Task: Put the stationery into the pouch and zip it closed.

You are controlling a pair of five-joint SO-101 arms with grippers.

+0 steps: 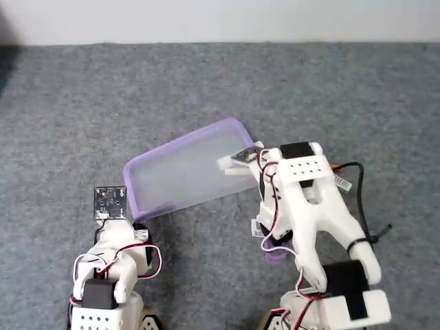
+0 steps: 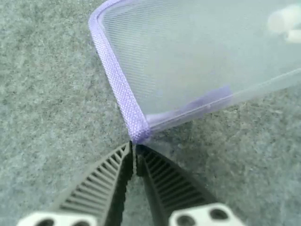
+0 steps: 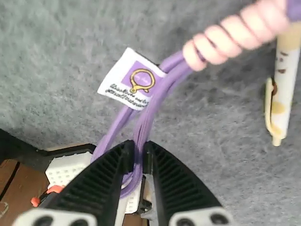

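Since the left fingers point(image 2: 135, 148) are closed to a sliver right at the pouch point(image 2: 117, 80) corner, apparently nipping its purple binding, that arm looks set as the anchor. From their tips the pouch's long axis runs ahead and off to one side, flat on the grey surface point(image 2: 42, 94). The right fingers point(image 3: 136, 147) are clamped on a purple cord point(image 3: 153, 101), which rises beyond them past a label point(image 3: 131, 80) to a pink coil point(image 3: 225, 35). Farther out a pen point(image 3: 284, 89) lies on the surface, outside the pouch. Loading looks like the right arm's job, with open surface all around
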